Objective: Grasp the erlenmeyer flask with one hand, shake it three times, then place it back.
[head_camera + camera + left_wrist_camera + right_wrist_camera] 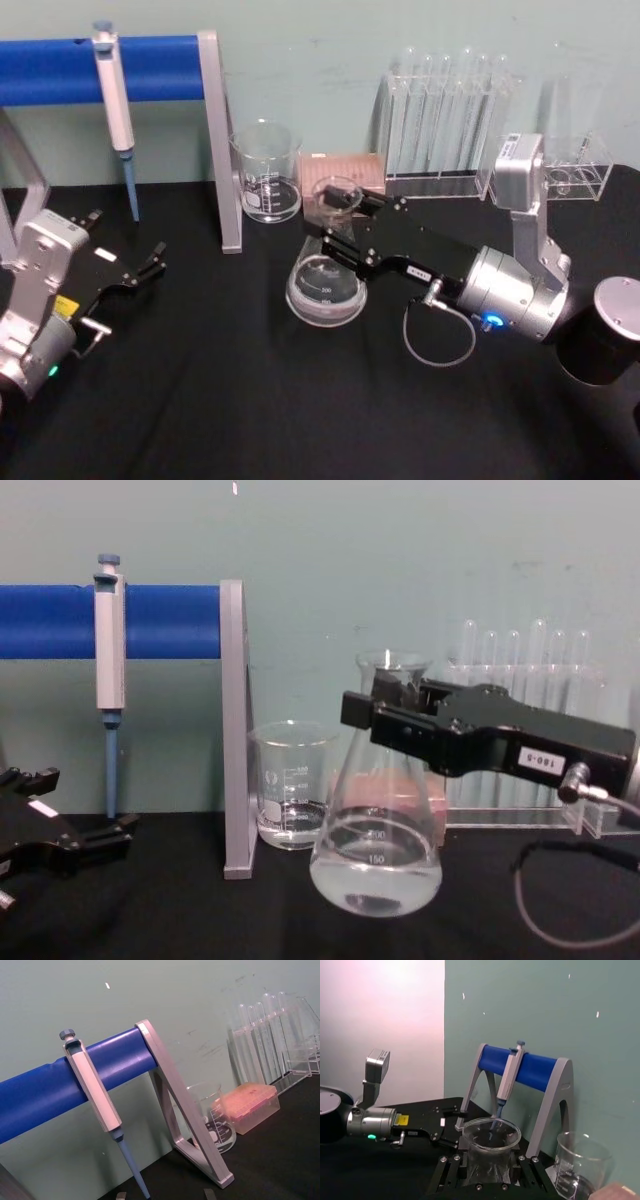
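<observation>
The right hand (338, 228) reaches in from the right of the head view and is closed on the neck of the erlenmeyer flask (325, 288), with one finger on each side just below the flared rim. The flask is upright at the centre of the frame, in front of the beaker (268, 172) and apart from it. In the chest view a shallow layer of clear liquid lies in its base. The base is clear of the table. The left hand (152, 260) is parked at the lower left, fingers apart and empty.

Step in hand, as judged: the flask is held up and the shaking is done or all but done. Next move: lower the flask to the table, then let go of it. Clamp the neck firmly, since smooth glass may slip. Keep the flask away from the beaker and the grey stand post (215, 140)
</observation>
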You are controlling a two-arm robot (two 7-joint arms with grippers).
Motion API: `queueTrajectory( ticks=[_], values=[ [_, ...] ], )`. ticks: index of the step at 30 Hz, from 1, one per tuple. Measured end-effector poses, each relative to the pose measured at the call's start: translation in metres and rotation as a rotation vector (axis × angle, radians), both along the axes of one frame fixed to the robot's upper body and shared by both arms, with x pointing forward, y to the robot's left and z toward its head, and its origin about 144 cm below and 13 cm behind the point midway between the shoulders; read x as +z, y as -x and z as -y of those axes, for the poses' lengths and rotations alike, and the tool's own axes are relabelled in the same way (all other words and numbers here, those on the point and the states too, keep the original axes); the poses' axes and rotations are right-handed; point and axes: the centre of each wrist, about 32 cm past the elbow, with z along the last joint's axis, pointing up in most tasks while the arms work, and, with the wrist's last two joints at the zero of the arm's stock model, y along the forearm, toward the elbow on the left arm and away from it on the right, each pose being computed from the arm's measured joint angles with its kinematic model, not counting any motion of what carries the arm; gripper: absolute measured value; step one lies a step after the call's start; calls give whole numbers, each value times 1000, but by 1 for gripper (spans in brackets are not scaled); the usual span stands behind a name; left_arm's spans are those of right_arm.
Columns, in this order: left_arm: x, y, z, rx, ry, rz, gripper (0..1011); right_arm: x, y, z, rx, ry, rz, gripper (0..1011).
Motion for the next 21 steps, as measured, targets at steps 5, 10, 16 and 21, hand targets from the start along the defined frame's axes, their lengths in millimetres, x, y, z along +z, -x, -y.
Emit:
queueTrajectory(
  ticks=[5,10,16,21],
  values=[
    [0,0,0,0,0,0,1001,-7,-1,1,11,10,-15,458],
    [0,0,0,0,0,0,1001,-14,-2,2,16,24,-34,459],
    [0,0,0,0,0,0,1001,-23,-3,4,17,44,-60,459],
    [0,0,0,0,0,0,1001,-29,-3,6,20,58,-81,458]
  ],
)
